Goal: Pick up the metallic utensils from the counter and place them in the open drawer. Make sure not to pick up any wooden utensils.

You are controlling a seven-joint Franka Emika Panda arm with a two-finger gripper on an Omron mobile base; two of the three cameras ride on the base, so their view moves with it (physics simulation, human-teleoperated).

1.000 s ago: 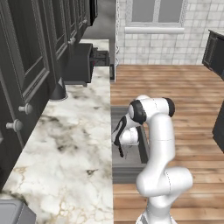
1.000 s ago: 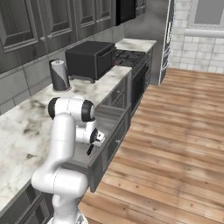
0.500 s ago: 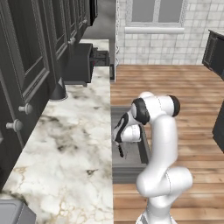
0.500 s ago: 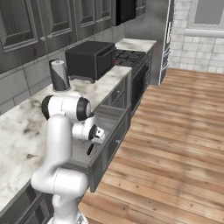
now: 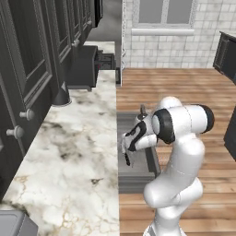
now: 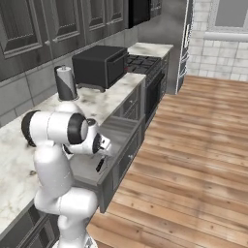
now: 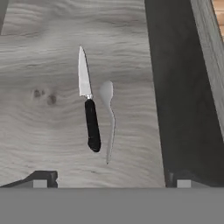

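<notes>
In the hand view a slim grey metal spoon (image 7: 108,118) lies flat on the grey bottom of the open drawer (image 7: 43,109), right beside a black-handled knife (image 7: 89,113). My gripper (image 7: 111,181) hangs above them, open, its fingertips (image 7: 41,180) wide apart with nothing between them. From the base views the gripper (image 5: 126,154) (image 6: 100,163) hovers over the pulled-out dark drawer (image 5: 138,173) (image 6: 116,128) at the edge of the white marble counter (image 5: 69,156) (image 6: 19,145). The wooden utensils are out of view.
A black microwave (image 6: 99,65) (image 5: 83,67) and a dark cylinder (image 6: 65,82) stand on the counter's far part, with a stove (image 6: 145,63) beyond. Dark upper cabinets (image 5: 27,69) overhang the counter. Wooden floor (image 6: 193,155) stretches beside the drawer.
The arm's elbow has drawn back toward the base, while the gripper has stayed over the open drawer with little shift.
</notes>
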